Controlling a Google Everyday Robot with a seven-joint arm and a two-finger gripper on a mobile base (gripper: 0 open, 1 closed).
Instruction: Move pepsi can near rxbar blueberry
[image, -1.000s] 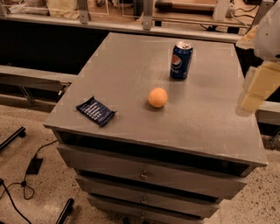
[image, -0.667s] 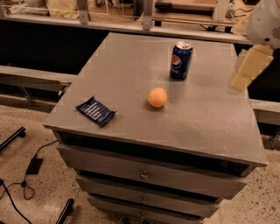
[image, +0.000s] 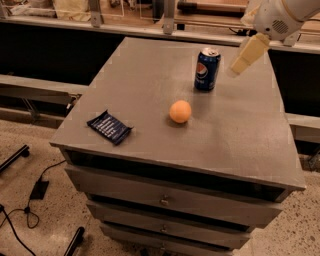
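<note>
The gripper has swung left and is now just right of the can; it is spread wide. Ball and bar lie unmoved.

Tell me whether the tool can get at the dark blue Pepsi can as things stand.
Probably yes: the tool hangs close beside the dark blue Pepsi can, nothing between them; the round orange ball lies apart, toward the front.
</note>
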